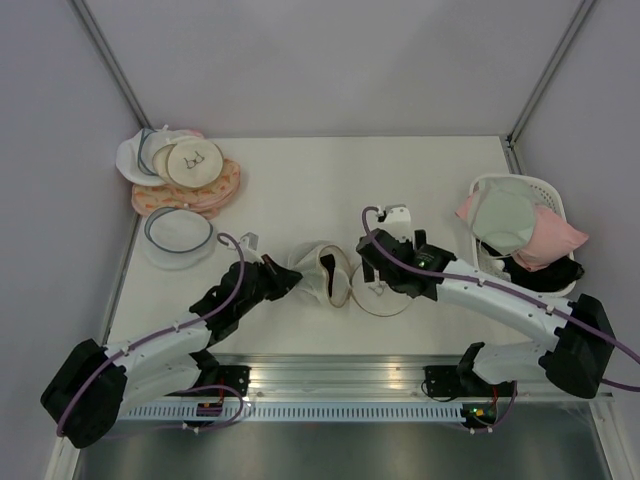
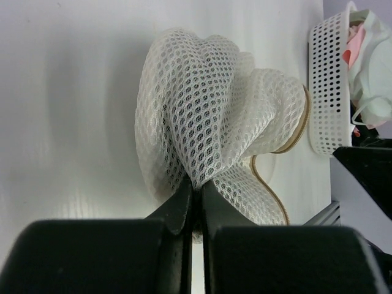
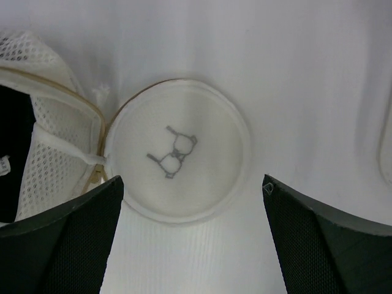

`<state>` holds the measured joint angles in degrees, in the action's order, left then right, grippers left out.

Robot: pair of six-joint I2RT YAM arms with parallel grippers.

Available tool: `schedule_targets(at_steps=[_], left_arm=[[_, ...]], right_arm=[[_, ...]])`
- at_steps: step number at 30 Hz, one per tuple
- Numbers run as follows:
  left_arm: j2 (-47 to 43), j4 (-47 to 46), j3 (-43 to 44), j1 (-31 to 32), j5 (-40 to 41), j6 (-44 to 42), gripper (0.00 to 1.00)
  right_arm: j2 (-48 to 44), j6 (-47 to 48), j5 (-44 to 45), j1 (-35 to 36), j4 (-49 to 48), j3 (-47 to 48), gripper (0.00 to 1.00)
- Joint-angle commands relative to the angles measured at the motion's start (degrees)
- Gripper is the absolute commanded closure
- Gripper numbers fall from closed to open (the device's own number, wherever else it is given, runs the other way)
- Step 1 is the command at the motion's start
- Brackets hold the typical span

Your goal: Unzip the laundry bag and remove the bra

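Note:
The laundry bag [image 1: 322, 272] lies unzipped mid-table, its cream mesh bunched up [image 2: 208, 110] and the tan zipper rim [image 2: 295, 131] curling open. Its round lid with the bra outline [image 3: 177, 150] lies flat on the table, still joined to the mesh body [image 3: 55, 147]. My left gripper [image 2: 197, 191] [image 1: 290, 281] is shut on a pinch of the mesh at the bag's left side. My right gripper [image 3: 191, 184] [image 1: 385, 272] hangs open over the lid, holding nothing. A black patch that looks like the bra [image 3: 13, 153] shows inside the bag's mouth.
A white perforated basket [image 1: 492, 190] [image 2: 327, 86] holding pale green and pink garments stands at the right. A pile of pink and white pouches [image 1: 185, 172] sits back left, with a white disc with a grey-blue rim [image 1: 178, 232] in front of it.

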<state>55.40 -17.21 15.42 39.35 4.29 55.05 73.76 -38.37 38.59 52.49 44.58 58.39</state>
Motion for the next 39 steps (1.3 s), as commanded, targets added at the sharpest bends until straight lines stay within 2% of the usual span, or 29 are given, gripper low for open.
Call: schedule_targets(at_steps=[1,4,5,7,8,10,11,12,13,14,17,19,21,23,24,25,28,34,39], left_arm=[[0.6,-2.7,-1.4,0.1,0.5,0.8,0.98],[0.9,-9.9,-6.3,0.1,-0.6,1.5,0.98],[1.0,-12.4,-7.3,0.1,-1.4,2.3,0.98],[1.8,-19.2,-9.9,0.1,-3.6,3.1,0.98],[2.1,-21.1,-10.6,0.1,-4.0,3.6,0.94],[2.3,-28.3,-13.1,0.1,-6.7,4.5,0.79],[2.3,-30.0,-13.8,0.1,-6.9,5.1,0.63],[2.3,-31.5,-14.4,0.1,-7.0,5.7,0.53],[1.7,-32.8,-15.1,0.1,-7.2,6.6,0.45],[1.2,-32.9,-15.2,0.1,-7.2,7.1,0.33],[-1.3,-31.2,-15.4,0.1,-6.5,8.4,0.18],[-3.2,-27.1,-15.4,0.1,-5.6,9.0,0.15],[-6.9,-23.5,-15.4,0.1,-4.6,9.4,0.12],[-10.7,-18.6,-15.4,0.1,-2.3,9.6,0.11],[-12.1,-17.2,-15.6,0.1,-1.8,9.6,0.11],[-13.3,-15.8,-16.6,0.1,-1.0,9.7,0.11],[-17.0,-10.7,-17.0,0.1,0.1,10.1,0.11],[-21.9,-6.8,-18.3,0.1,0.9,10.8,0.11],[-23.9,-5.1,-18.7,0.1,0.9,10.9,0.11]], right_arm=[[-3.4,7.2,-12.4,0.2,-15.8,-6.0,0.02],[-4.1,8.9,-20.4,0.1,-24.2,-8.6,0.02],[-3.6,9.8,-22.5,0.1,-25.6,-8.7,0.08],[-1.9,10.3,-25.1,0.2,-28.7,-8.6,0.14],[-1.2,10.6,-27.8,0.1,-29.5,-8.4,0.21],[1.0,11.0,-29.4,0.2,-31.0,-7.5,0.32],[1.6,11.1,-30.8,0.1,-31.6,-7.3,0.44],[2.3,11.1,-31.7,0.1,-32.7,-7.1,0.51],[3.3,11.1,-32.2,0.1,-33.1,-6.9,0.64],[3.8,11.2,-33.0,0.2,-33.6,-6.7,0.69],[6.0,11.1,-33.8,0.1,-34.5,-6.1,0.82],[7.4,11.4,-34.5,0.1,-34.9,-5.4,0.86],[8.3,11.4,-35.8,0.1,-35.8,-5.0,0.87],[9.9,11.2,-36.3,0.2,-36.5,-4.6,0.82],[11.3,11.2,-36.2,0.2,-36.8,-3.8,0.73],[12.2,11.2,-36.0,0.1,-36.7,-3.5,0.46],[16.1,11.4,-35.2,0.2,-36.7,-1.4,0.30],[23.3,11.2,-33.1,0.0,-37.1,2.1,0.33],[27.3,11.7,-24.9,0.1,-34.4,4.3,0.36]])
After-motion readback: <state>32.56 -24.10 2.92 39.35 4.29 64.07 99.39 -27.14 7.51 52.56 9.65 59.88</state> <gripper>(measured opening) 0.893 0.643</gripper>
